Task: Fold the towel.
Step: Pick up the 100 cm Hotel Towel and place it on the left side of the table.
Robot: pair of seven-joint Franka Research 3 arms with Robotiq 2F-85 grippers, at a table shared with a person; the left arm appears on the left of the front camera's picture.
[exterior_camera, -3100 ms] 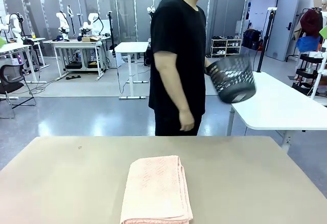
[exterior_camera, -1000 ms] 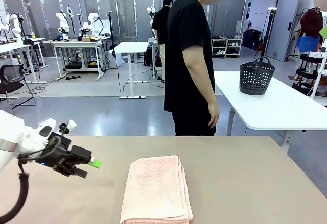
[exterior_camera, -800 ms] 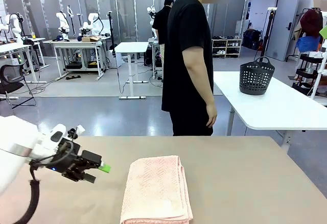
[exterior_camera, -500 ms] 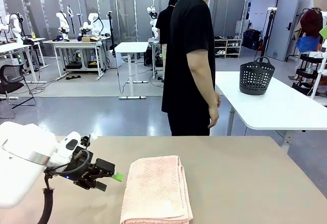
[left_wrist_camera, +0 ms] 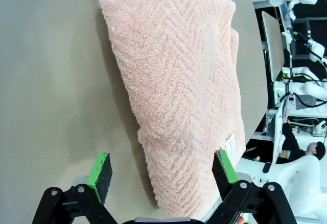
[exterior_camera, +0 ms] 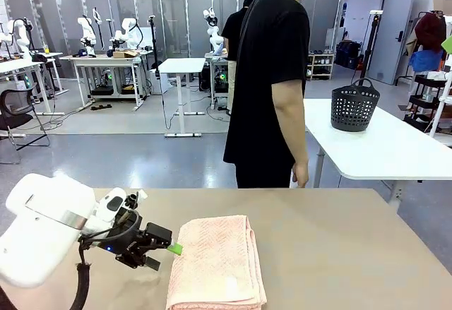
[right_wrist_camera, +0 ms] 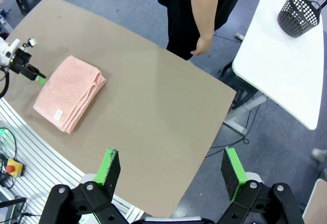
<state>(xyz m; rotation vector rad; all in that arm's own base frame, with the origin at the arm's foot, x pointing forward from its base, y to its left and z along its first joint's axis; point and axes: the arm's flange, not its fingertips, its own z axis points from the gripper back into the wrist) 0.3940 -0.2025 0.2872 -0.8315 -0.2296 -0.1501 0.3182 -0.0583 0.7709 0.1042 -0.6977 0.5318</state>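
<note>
Left of the towel (exterior_camera: 217,262), we see the left gripper (exterior_camera: 168,251) spread wide at its folded edge on the tan table (exterior_camera: 339,253). Beyond the towel a person (exterior_camera: 272,84) stands; farther right, a black basket (exterior_camera: 355,105). High above, the right gripper (right_wrist_camera: 171,172) gapes empty.

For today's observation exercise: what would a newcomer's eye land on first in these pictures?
Probably the folded salmon-pink towel lying near the front of the tan table, with the open left gripper right at its left edge. Next, the person in black standing at the far side.
</note>
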